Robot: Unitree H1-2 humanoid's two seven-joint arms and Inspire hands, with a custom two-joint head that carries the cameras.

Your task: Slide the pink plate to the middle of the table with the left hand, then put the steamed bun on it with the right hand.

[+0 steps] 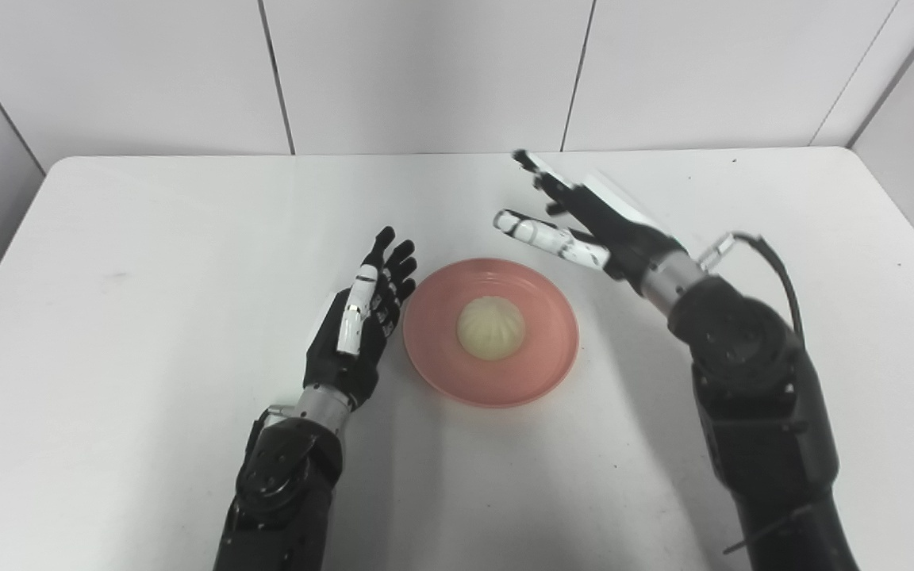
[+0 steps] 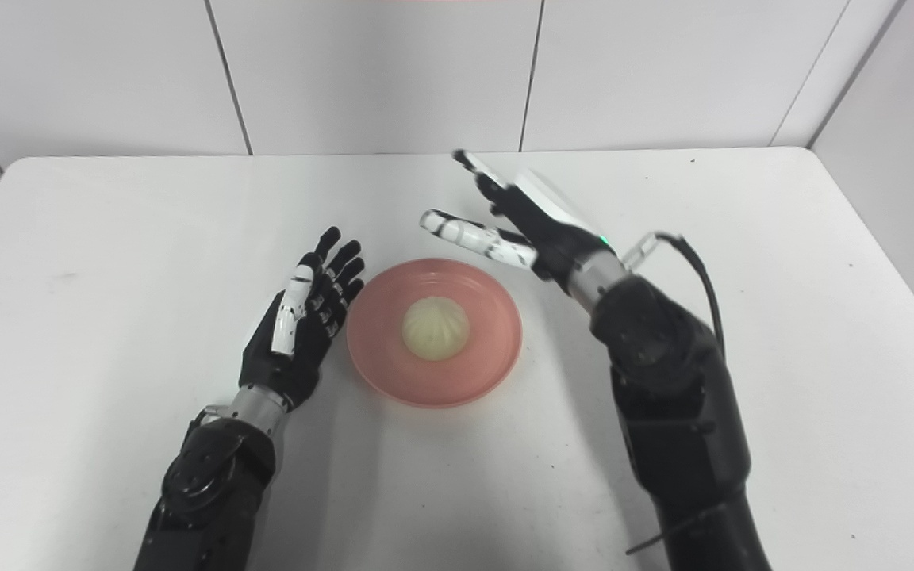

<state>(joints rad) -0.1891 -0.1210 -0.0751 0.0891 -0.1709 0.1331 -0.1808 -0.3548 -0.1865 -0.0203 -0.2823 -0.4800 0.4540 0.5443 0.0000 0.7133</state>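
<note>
White wall panels with dark seams are seen behind a white table (image 1: 147,238) with rounded far corners; a few small dark specks are noted on the top toward the right edge.

Pink plate (image 1: 540,373): found about midway between the left and right edges, somewhat nearer the near edge than the far one. It lies flat on the worktop.

Steamed bun (image 1: 491,327): seated at the centre of the plate, pleated top upward, pale cream. No hand is in contact with it.

Left hand (image 1: 358,333): positioned just beside the plate's left rim, on the side toward the left edge of the table. Fingers (image 1: 393,266) are extended and slightly spread, pointing toward the far edge; nothing is held. Whether the fingertips touch the plate rim cannot be told; a very narrow gap or light contact is suggested. The bun lies to the right of this hand, separated from it by the plate's rim and inner slope.

Right hand (image 2: 532,226): raised above the worktop beyond the plate's far-right rim, toward the far edge. Its fingers are spread apart, thumb (image 2: 473,235) stretched out toward the left; nothing is gripped. The bun lies nearer the near edge than this hand and to its left, clearly apart from it. A cable (image 1: 778,274) is seen looping off the right wrist.
</note>
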